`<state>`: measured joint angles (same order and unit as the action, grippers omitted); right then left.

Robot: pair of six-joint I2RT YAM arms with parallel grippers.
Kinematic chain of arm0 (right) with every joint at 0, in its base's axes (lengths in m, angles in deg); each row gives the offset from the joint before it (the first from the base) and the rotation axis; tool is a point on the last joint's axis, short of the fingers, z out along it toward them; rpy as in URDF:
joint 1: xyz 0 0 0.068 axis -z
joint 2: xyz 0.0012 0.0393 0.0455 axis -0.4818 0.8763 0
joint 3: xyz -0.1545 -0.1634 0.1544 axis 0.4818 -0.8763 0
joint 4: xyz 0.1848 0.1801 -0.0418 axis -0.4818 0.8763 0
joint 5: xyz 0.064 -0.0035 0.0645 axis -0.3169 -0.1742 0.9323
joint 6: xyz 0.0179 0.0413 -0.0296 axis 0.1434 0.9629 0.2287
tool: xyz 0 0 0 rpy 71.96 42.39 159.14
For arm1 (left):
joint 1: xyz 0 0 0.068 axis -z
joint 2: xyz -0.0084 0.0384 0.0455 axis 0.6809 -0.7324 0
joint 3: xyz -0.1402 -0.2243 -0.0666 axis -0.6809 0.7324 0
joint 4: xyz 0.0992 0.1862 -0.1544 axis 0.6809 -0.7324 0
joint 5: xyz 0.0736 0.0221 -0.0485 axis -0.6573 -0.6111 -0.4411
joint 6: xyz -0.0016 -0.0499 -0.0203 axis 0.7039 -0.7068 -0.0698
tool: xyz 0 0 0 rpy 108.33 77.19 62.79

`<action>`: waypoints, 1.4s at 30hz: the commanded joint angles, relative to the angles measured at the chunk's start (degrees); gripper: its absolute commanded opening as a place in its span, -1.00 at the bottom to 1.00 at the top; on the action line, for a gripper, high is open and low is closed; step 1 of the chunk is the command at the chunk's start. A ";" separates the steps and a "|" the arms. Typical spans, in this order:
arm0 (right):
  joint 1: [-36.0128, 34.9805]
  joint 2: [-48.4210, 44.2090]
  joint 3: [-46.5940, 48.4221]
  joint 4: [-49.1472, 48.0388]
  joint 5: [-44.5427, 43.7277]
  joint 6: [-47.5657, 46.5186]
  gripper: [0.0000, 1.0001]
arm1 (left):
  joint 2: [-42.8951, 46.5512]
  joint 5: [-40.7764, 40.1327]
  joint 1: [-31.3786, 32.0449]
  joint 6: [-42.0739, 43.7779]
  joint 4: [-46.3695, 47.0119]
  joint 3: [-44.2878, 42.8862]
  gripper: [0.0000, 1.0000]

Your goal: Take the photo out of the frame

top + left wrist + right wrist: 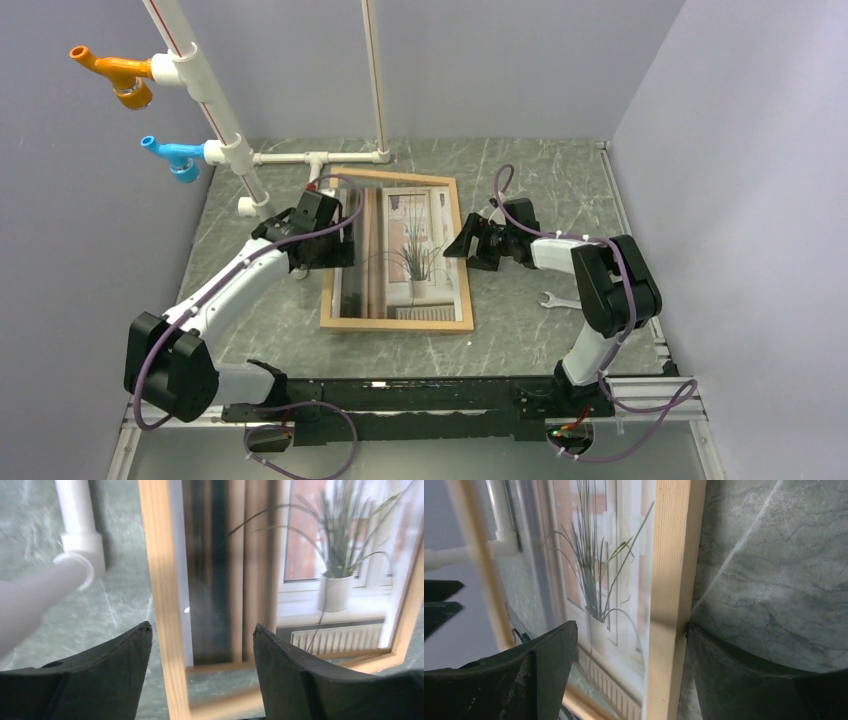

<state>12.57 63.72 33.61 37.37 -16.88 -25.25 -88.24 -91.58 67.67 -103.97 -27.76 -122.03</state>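
Light-wood frame [396,325] lies tilted, its left side raised, on the grey-green marbled table [530,180], long sides running away from the arm bases. The photo [415,250] sits inside it, picture side up: a spiky potted plant at a window, with brown curtains on the left.

Left gripper [335,245]: I read it as spread wide. It is positioned at the left rail of the frame. In the left wrist view, one finger [110,665] is over the table outside the rail and the other [300,675] is over the photo. The rail runs between them. Neither fingertip clamps anything.

Right gripper [462,246]: also spread wide, positioned at the right rail. In the right wrist view, the inner finger [524,675] is over the photo. The outer finger [749,675] is over the table, with its tip just beside the outer edge of the rail. I cannot tell whether it touches.

A white pipe structure [300,158] stands at the far left of the table, near the frame's far left corner. A wrench [560,301] lies right of the frame, beside the right arm.
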 commanded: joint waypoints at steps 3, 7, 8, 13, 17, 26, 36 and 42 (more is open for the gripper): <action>-0.26 -4.84 -2.73 3.60 -9.94 -5.56 0.82 | -0.71 -4.25 0.38 4.29 -5.95 -12.10 0.90; -0.42 -10.26 -1.90 10.41 -16.38 -8.24 0.95 | 1.18 -0.77 0.43 6.31 -5.10 -15.24 0.93; -0.53 -11.66 -1.30 12.53 -18.37 -9.32 0.96 | 1.73 1.04 0.48 7.00 -4.49 -15.80 0.92; -4.19 -17.85 1.69 22.52 -28.44 -11.79 0.97 | 4.32 9.98 0.66 11.78 -0.30 -19.55 0.93; -8.83 -20.99 0.42 25.77 -32.93 -5.82 0.86 | 6.10 11.13 0.67 17.24 4.00 -23.19 0.94; -13.64 -15.08 0.01 24.77 -37.57 -2.81 0.58 | 10.18 6.53 0.73 27.27 21.08 -10.90 0.92; -16.85 -8.71 1.04 23.90 -38.77 -2.10 0.36 | 10.97 6.22 0.75 30.84 23.16 -4.80 0.91; -19.37 -5.17 5.17 26.57 -41.69 -1.45 0.28 | 10.18 6.20 0.77 32.01 23.16 -5.00 0.90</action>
<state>-5.33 55.77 36.32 61.57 -55.55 -27.74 -78.58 -85.05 68.23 -74.14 -7.42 -126.25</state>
